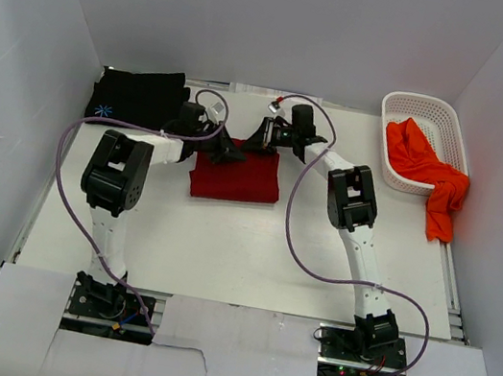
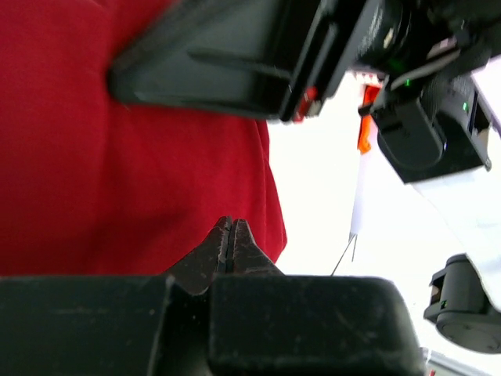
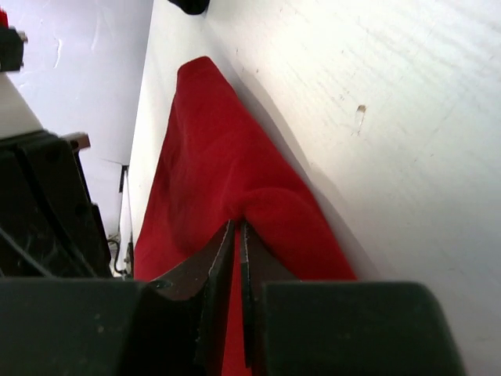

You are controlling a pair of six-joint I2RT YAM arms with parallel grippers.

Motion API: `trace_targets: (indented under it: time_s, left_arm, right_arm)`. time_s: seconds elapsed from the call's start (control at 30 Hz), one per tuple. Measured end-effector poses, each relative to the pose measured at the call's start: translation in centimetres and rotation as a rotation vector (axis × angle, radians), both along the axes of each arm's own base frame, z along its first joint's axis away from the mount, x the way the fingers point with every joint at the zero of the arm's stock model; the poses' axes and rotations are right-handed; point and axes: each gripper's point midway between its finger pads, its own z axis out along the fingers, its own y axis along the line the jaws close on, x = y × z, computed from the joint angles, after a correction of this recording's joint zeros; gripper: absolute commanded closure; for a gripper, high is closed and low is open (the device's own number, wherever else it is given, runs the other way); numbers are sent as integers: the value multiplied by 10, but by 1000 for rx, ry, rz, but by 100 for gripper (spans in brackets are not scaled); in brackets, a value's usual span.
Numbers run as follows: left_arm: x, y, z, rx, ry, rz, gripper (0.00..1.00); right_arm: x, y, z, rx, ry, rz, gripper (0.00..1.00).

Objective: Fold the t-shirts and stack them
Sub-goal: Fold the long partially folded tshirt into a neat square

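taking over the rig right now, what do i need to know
Left hand: shut, tips over the dark red cloth t-shirt; pinch unclear.
Right hand: shut on that shirt's edge.
Black cloth t-shirt with blue print: far left, looks folded.
Orange-red cloth t-shirt: hanging half out of the white slotted plastic basket.
Left to do: finish red fold, fold orange-red, stack all three.

A: Far edge of red shirt (image 1: 233,180)?
B: Hidden from above under left gripper (image 1: 234,157) and right gripper (image 1: 259,144). Cut off by frame edges in left wrist view, but visible in right wrist view.
A: Cloth between left gripper's fingertips (image 2: 249,244)?
B: Cannot tell; pressed too close together.
A: Print (image 1: 103,109) on black shirt (image 1: 146,96)?
B: Too small to make out.
A: Basket (image 1: 395,104)?
B: Near right corner covered by orange shirt (image 1: 425,170).
A: Right gripper in left wrist view?
B: Blurred, clipped at top.
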Motion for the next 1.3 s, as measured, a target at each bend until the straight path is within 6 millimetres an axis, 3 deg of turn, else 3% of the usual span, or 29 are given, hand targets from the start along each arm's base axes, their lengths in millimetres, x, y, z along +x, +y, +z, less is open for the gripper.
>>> trace_targets:
  time_s: [0.4, 0.53, 0.7, 0.83, 1.03, 1.3]
  left_arm:
    - [-13, -37, 3, -78, -127, -116, 100]
    - [-13, -43, -12, -140, -133, -136, 100]
    - [-24, -47, -47, -228, -74, -154, 100]
    - [-29, -51, -40, -273, -112, -194, 100]
    - [-53, -57, -39, -291, -132, -253, 100]
    - [-107, -46, -27, -275, -109, -278, 99]
  right_arm:
    - [5, -1, -5, 28, -27, -7, 92]
    - [4, -1, -4, 32, -31, -2, 92]
    - [3, -1, -5, 29, -31, 1, 92]
    - [3, -1, -6, 21, -28, 4, 92]
    - [-2, -1, -7, 10, -2, 19, 92]
    - [-10, 1, -8, 3, 27, 39, 92]
